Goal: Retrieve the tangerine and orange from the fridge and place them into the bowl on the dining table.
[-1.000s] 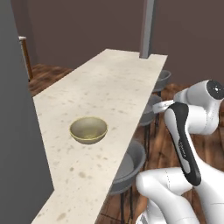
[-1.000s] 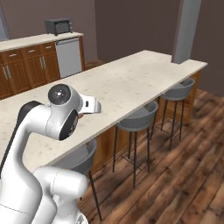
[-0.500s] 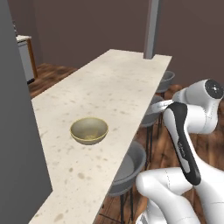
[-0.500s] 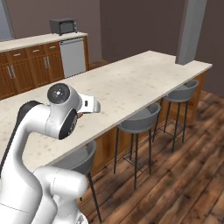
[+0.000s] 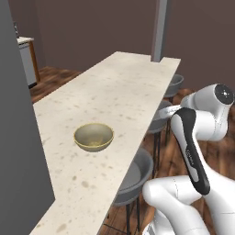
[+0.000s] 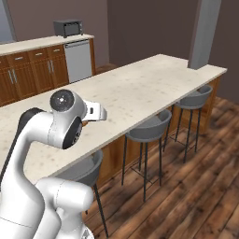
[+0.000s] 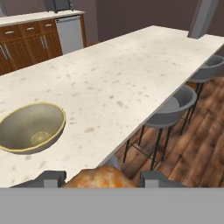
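Cream stone counter (image 5: 119,87) ran long toward a grey pillar, stools (image 6: 148,130) lined along one side. Near its close end sat the bowl (image 5: 93,137), upright, mouth up, apparently with no fruit inside yet. The claw (image 7: 99,176) was clamped on an orange fruit (image 7: 101,178), short of the bowl; nothing seemed delivered yet.

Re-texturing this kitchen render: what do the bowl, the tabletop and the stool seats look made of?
Bowl: likely glazed ceramic, tan with a paler rim and soft sheen. Tabletop: polished stone, cream with brown speckles. Stool seats: probably moulded grey plastic, matte, on thin dark metal legs.
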